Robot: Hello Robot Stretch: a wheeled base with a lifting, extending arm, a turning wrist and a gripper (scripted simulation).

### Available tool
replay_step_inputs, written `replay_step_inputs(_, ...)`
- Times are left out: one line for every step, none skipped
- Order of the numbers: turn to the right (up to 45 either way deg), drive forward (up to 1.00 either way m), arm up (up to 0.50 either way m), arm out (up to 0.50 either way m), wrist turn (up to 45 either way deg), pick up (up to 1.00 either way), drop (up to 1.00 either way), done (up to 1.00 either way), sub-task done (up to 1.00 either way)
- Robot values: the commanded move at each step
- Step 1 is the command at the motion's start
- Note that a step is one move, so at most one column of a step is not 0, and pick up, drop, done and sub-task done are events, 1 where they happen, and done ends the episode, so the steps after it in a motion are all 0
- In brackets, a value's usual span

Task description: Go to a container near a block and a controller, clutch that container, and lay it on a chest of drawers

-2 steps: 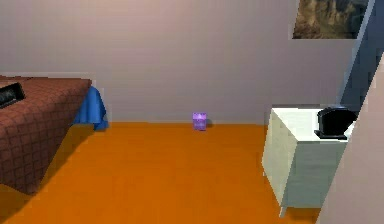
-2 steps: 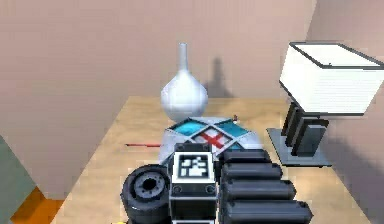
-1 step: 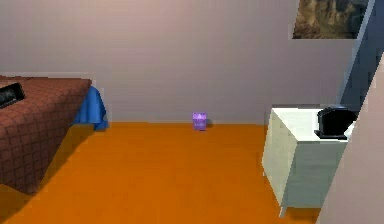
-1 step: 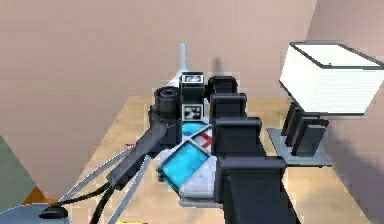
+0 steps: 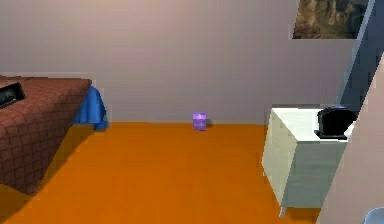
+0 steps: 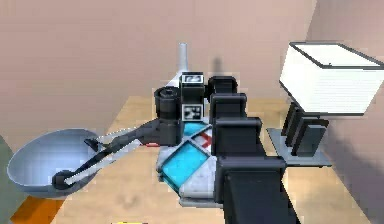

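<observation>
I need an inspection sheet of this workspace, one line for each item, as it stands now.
Surface: wooden tabletop.
Job's things: grey bowl, possibly the container, near its edge.
Clutter: white-shaded lamp; flat cyan-and-red thing by the arm.
Grippers: pincer ends at the bowl; whether it holds anything cannot be told.
Cables: nothing seen.
Surroundings: orange floor, bed, white cabinet, small purple thing.
</observation>
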Motion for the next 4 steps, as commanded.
replay_step_inputs(0.0, 0.00, 0.00, 0.00, 45.0, 0.00, 0.00, 0.00, 0.00)
replay_step_inputs(0.0, 0.00, 0.00, 0.00, 42.0, 0.00, 0.00, 0.00, 0.00)
replay_step_inputs(0.0, 0.00, -0.12, 0.00, 0.0, 0.00, 0.00, 0.00, 0.00)
replay_step_inputs(0.0, 0.00, 0.00, 0.00, 0.0, 0.00, 1.00, 0.00, 0.00)
